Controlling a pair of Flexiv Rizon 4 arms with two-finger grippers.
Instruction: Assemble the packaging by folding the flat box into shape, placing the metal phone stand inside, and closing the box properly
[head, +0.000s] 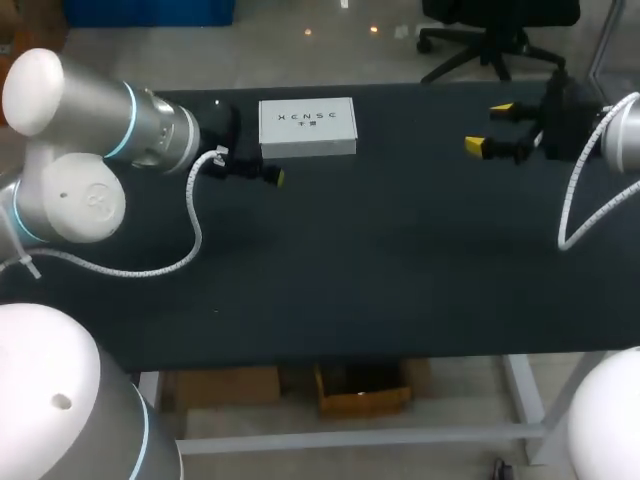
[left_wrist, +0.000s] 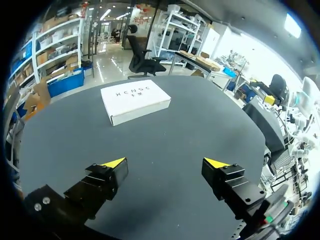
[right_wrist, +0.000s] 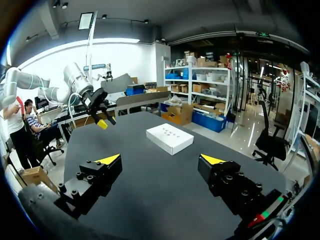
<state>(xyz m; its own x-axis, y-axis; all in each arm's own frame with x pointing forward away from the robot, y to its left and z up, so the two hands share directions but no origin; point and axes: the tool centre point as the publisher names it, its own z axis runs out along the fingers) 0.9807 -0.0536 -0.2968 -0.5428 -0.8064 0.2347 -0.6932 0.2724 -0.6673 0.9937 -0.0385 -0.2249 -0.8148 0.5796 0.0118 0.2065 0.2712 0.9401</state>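
A shut white box lies flat near the table's far edge. It also shows ahead of my left gripper as the same white box. No metal phone stand shows in any view. In the head view my left gripper sits just left of and nearer than the box, open and empty, with one yellow tip showing. My right gripper hovers at the far right of the table, open and empty. Its own view has the gripper facing the box and my left arm's gripper.
The black table bears nothing else in front of the box and grippers. White cables loop from both arms over the table's left and right sides.
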